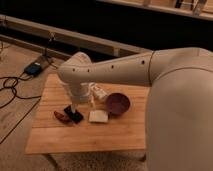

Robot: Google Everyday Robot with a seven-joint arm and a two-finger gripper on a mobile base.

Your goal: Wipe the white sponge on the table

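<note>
Hovering end effector (95, 96) (jaws apart), white sponge (98, 116) lying near, on table (75, 136)

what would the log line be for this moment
gripper: open, high above black slab | sponge: on table, untouched, apart from gripper | bowl: beside sponge | wipe: not yet begun

A pale arm (115, 67) reaches left over the wooden desk (115, 135). Its claw (73, 106) hangs open, pointing down well above a black slab (75, 115), with a small reddish thing (61, 116) beside it. The white sponge (98, 116) lies flat just beside a purple bowl (117, 103). Cables (12, 85) trail across the floor (15, 125).
</note>
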